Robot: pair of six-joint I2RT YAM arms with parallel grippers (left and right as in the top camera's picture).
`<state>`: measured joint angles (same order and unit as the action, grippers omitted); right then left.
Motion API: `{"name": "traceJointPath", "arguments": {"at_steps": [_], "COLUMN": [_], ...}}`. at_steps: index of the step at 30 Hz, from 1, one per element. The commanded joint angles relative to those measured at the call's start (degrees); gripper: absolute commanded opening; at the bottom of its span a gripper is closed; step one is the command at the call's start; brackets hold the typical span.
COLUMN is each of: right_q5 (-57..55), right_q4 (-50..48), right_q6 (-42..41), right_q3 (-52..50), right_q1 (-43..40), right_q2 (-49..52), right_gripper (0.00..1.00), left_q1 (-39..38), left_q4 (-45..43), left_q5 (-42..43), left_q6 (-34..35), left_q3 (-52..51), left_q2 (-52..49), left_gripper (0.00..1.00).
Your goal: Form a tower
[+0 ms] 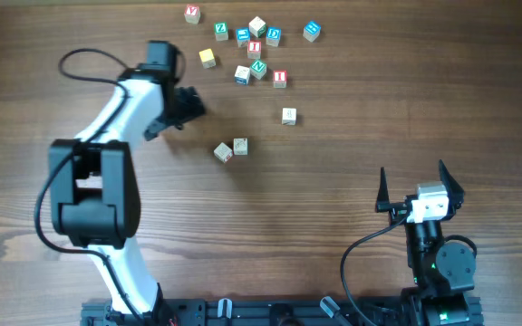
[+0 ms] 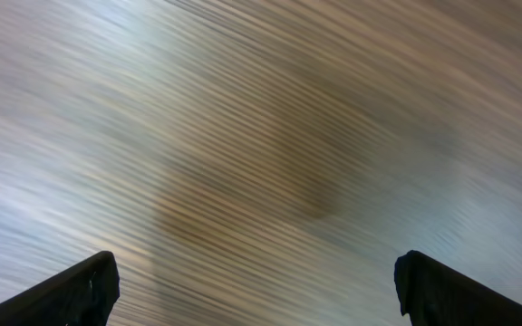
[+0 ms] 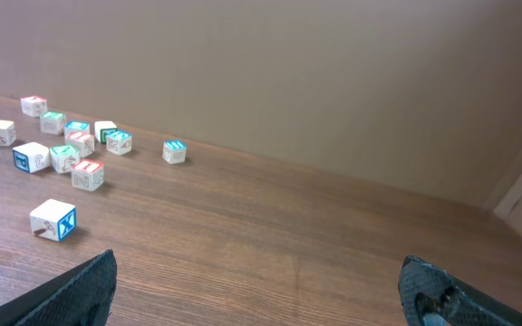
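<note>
Wide-open left pincer [image 2: 254,272] sees only blurred tabletop [image 2: 261,136]; right pincer [image 3: 256,272], equally wide, sees letter cubes [image 3: 87,174].

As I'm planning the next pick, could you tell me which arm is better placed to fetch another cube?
Left, probably. The left gripper, open, is stretched out near the two loose letter cubes, while the right gripper, also open, sits well back, farther from every cube.
</note>
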<state>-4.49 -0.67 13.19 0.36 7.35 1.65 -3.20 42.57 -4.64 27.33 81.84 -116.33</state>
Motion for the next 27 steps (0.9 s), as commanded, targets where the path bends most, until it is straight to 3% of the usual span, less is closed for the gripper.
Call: {"name": "traceJointPath", "arguments": {"at_steps": [1,6,10,27], "right_q5": [0.9,0.9,0.9,0.9], "right_q4": [-0.1,-0.1,-0.1,-0.1], "right_q6": [0.3,0.3,0.3,0.3], "right_q3": [-0.1,-0.1,-0.1,-0.1], "right_q1": [0.2,0.2,0.2,0.2], "right_q2": [-0.2,-0.2,-0.2,-0.2], "right_gripper": [1.0,1.0,1.0,1.0], "left_q1": [7.8,17.9,21.1,22.1], "left_q4": [0.9,2.6,2.6,2.6], "left_q5": [-4.2,-4.2,-4.2,-4.2], "left_q6": [0.1,0.1,0.1,0.1], "left_q3": [-0.3,-0.3,-0.3,-0.3], "left_q2": [0.0,0.0,0.0,0.0], "left_gripper": [1.0,1.0,1.0,1.0]}}
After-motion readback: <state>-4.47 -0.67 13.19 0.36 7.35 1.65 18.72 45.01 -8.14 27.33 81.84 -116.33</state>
